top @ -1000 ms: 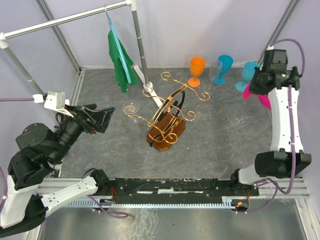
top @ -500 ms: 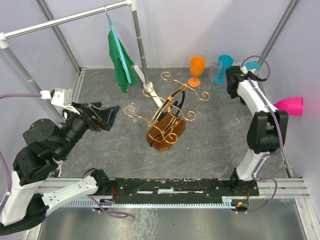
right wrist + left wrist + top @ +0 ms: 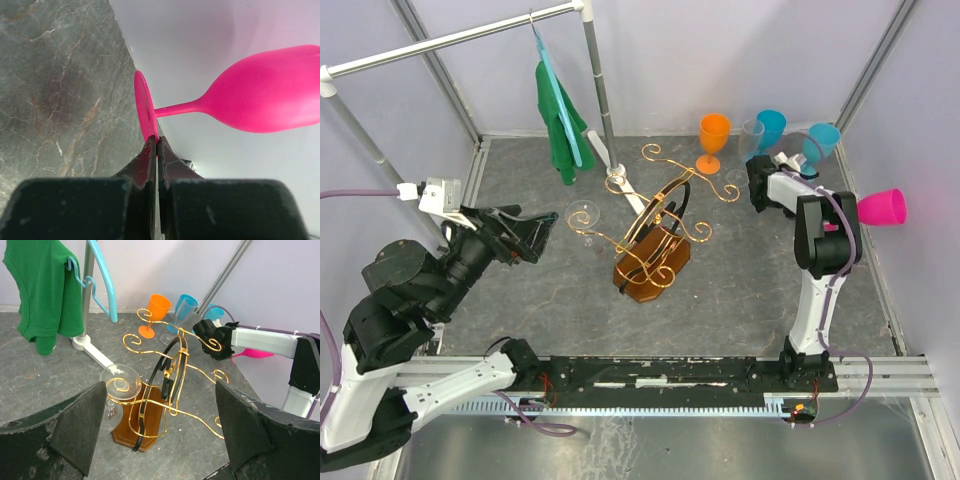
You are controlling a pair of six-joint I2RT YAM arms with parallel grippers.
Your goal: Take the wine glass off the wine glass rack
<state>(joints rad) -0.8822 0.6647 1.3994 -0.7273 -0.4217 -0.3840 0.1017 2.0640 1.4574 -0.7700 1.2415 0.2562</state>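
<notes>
The gold curly-wire wine glass rack (image 3: 655, 250) with black loop and amber base stands mid-table; it also shows in the left wrist view (image 3: 172, 385). A clear wine glass (image 3: 583, 217) hangs upside down from its left arm, and in the left wrist view (image 3: 119, 385) it is just right of my left finger. My left gripper (image 3: 535, 235) is open and empty, left of that glass, with the rack ahead of its fingers (image 3: 80, 425). My right gripper (image 3: 852, 212) is shut on the foot rim of a pink wine glass (image 3: 882, 206), held sideways near the right wall (image 3: 260, 100).
An orange glass (image 3: 714, 138), a clear glass (image 3: 751, 140) and two blue glasses (image 3: 770, 130) stand at the back right. A green shirt (image 3: 558, 125) hangs on a turquoise hanger from the grey clothes rail, whose foot (image 3: 617, 180) stands behind the rack. The right arm's wrist (image 3: 760, 185) is near the rack's right scrolls.
The right arm has folded down and inward, lowering the pink glass near the right wall. The left gripper has moved a little toward the rack.
</notes>
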